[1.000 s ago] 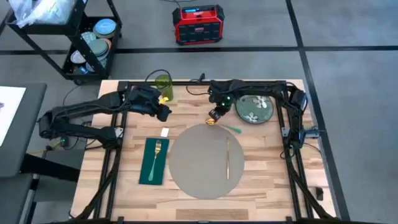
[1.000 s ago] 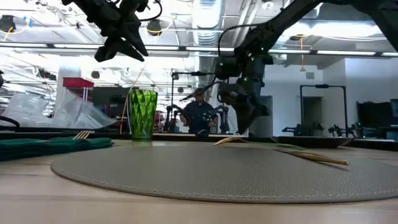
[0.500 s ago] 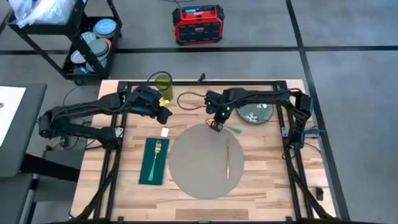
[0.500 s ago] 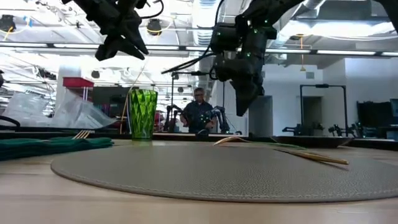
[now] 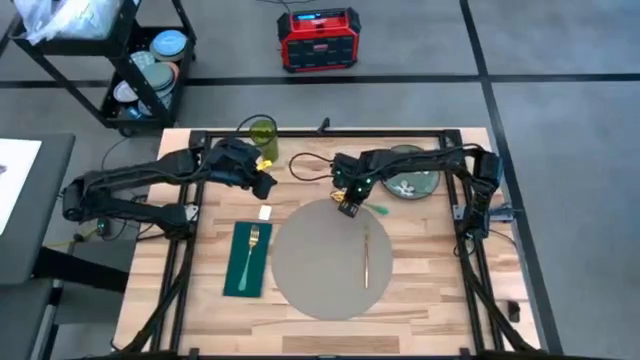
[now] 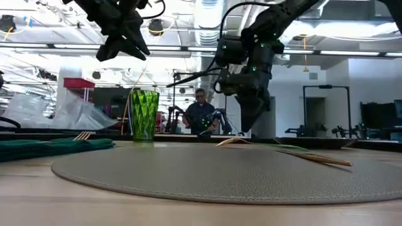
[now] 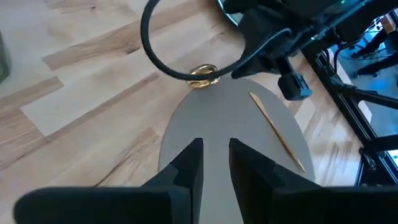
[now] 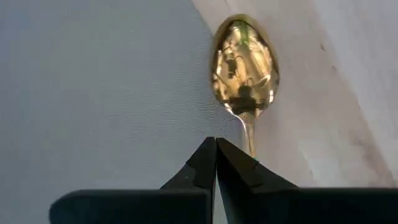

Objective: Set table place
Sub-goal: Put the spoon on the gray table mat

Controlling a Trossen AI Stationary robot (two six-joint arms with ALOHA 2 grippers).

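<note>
**Right pincer pinched shut above gold spoon at mat's far edge**

The right pincer (image 5: 348,208) hangs over the far rim of the round grey mat (image 5: 320,285), fingers pressed together and holding nothing, the gold spoon (image 8: 244,68) lying just ahead of its tips on the mat's edge. The mat sits centred on the wooden worktop (image 5: 420,300). The left pincer (image 5: 262,186) hovers near the green glass (image 5: 262,135), fingers slightly parted.
</note>
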